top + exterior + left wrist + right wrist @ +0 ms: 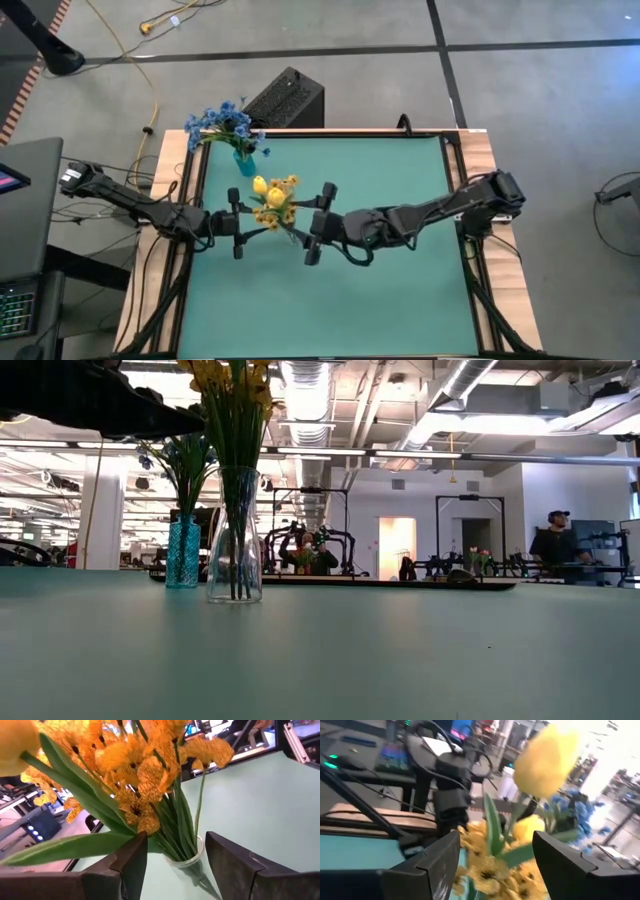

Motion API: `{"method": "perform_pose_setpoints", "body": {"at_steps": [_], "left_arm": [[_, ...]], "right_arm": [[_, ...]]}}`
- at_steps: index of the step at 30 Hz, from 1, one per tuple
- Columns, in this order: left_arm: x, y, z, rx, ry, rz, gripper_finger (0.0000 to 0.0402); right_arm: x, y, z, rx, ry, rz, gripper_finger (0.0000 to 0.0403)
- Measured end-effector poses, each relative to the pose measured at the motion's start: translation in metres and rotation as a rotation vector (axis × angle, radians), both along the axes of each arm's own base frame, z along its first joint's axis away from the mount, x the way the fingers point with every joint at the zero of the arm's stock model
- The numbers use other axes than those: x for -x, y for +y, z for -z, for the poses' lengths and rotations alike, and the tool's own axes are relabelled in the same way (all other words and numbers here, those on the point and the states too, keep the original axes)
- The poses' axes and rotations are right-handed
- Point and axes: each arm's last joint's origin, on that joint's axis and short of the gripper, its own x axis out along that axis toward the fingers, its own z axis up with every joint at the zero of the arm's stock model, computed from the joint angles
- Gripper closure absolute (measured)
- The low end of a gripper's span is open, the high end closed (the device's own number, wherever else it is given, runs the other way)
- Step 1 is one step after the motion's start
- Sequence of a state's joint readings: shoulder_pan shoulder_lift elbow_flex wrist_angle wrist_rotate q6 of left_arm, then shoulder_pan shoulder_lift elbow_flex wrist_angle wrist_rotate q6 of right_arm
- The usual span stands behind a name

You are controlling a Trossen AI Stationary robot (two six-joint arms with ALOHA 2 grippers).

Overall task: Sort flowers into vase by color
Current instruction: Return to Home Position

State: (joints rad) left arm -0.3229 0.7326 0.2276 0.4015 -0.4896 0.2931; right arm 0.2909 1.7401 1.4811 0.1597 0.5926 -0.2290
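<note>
Here, the yellow flowers (273, 195) stand in the clear vase (235, 540), left of centre on the green table (400, 280) in the high view. The left tool (236, 222) and right tool (318, 222) flank them, fingers spread, empty. The blue flowers (222, 122) fill the teal vase (183, 552), upper left.
</note>
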Motion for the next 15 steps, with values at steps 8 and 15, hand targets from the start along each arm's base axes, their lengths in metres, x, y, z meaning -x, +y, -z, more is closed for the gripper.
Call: {"method": "perform_pose_setpoints", "body": {"at_steps": [8, 15], "left_arm": [[0.0, 0.0, -0.001, 0.053, -0.013, 0.007, 0.0212], [0.0, 0.0, 0.0, 0.074, -0.011, 0.007, 0.0212]], "right_arm": [[-0.002, -0.008, -0.004, -0.005, -0.035, 0.0, 0.0126], [-0.007, -0.026, -0.004, -0.072, -0.055, -0.049, 0.0126]]}}
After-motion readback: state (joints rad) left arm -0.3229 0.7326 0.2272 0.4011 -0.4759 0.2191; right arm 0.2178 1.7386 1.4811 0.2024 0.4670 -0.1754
